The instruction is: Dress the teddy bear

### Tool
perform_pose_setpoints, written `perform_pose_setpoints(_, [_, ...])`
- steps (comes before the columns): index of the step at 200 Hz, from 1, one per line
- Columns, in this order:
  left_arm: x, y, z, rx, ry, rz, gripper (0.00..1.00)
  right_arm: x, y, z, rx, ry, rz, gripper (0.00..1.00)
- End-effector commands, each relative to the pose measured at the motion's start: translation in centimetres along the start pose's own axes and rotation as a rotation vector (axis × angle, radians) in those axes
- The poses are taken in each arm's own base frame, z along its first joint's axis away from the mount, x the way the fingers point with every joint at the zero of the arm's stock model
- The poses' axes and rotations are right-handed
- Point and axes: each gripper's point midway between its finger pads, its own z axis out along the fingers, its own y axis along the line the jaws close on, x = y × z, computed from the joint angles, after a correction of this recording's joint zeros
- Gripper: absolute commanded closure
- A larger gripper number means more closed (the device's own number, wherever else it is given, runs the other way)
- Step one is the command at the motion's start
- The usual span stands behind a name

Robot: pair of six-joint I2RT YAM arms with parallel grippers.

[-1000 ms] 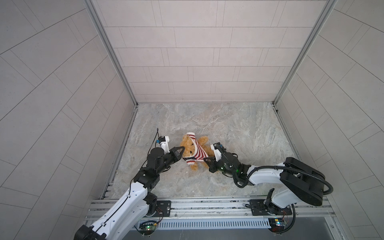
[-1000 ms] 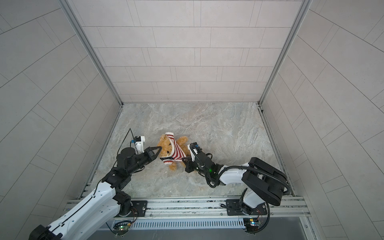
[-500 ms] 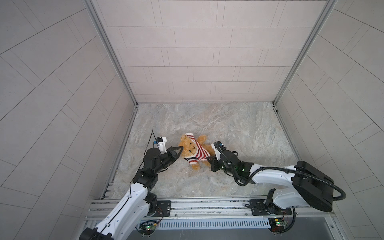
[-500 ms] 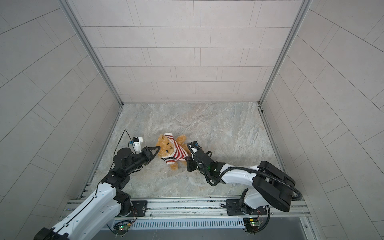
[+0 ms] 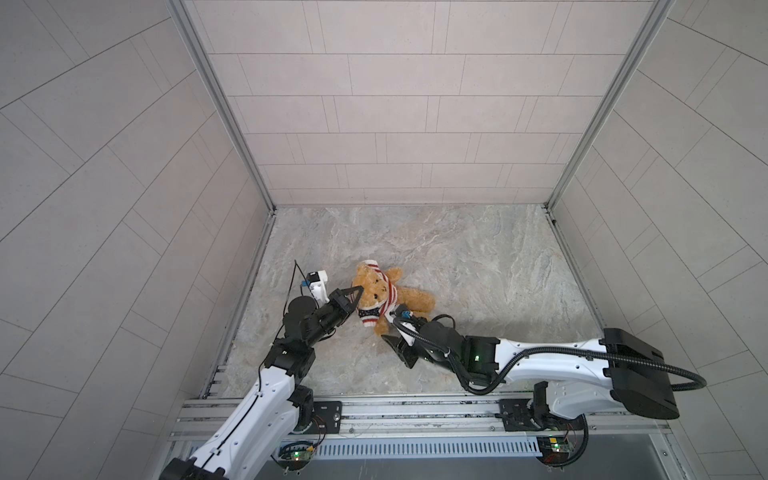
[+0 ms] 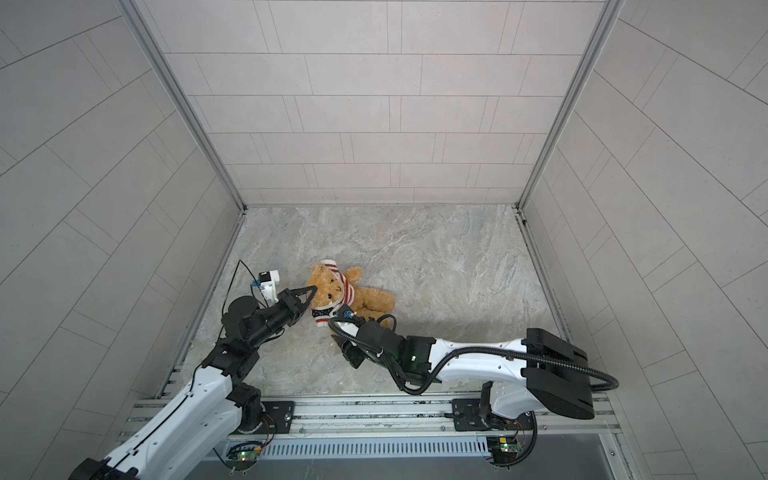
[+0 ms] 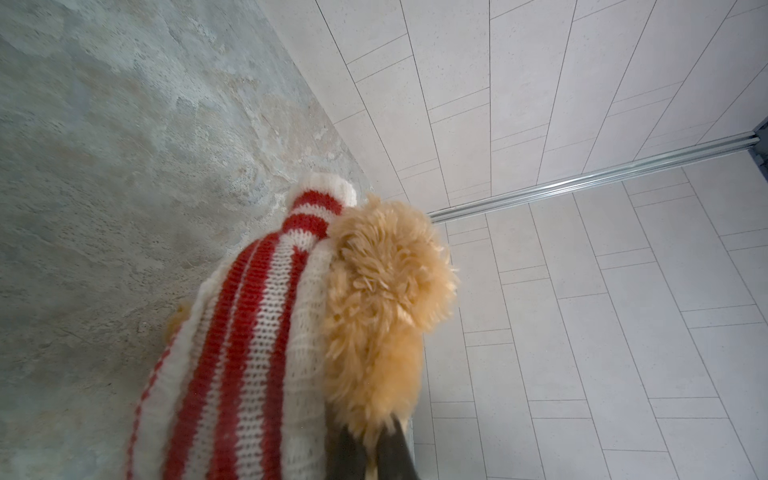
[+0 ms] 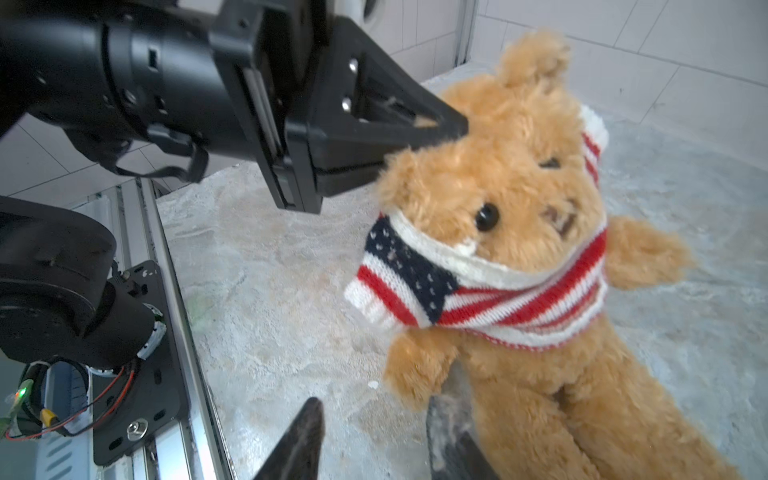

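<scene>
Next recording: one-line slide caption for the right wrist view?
Left pincer pinches the teddy bear by its head fur, striped sweater bunched round its neck and chin, right pincer open beside one arm.

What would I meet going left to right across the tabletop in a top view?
left wrist camera → left gripper, pinched on the bear's head → teddy bear in its striped sweater → right arm
</scene>
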Motion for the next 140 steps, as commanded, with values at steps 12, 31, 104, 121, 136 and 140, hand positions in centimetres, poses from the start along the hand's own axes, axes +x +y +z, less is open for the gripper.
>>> perform_pose_setpoints(12, [-1.0,-3.0,-0.6,0.107,-0.050,0.013,1.00,-1.3,0.1,1.8,0.040,-0.044,-0.080,0.53])
perform_pose_setpoints(31, [-0.9,-3.2,-0.6,0.118,-0.047,0.008,1.00,-1.9,0.9,3.0,0.020,-0.054,-0.093,0.53])
perform_pose_setpoints(104, [-0.4,-4.0,-0.4,0.152,-0.039,-0.007,1.00,-2.0,0.1,6.0,0.060,-0.039,-0.077,0.63])
perform_pose_setpoints(121, [-0.5,-4.2,-0.4,0.162,-0.042,-0.008,1.00,-1.9,-0.4,6.3,0.083,-0.030,-0.075,0.72])
perform_pose_setpoints(136, [-0.5,-4.2,-0.4,0.167,-0.042,-0.011,1.00,-1.7,-0.9,6.4,0.101,-0.022,-0.069,0.81])
perform_pose_setpoints(140, [-0.5,-4.3,-0.4,0.171,-0.043,-0.011,1.00,-1.9,-0.9,6.4,0.100,-0.025,-0.068,0.84])
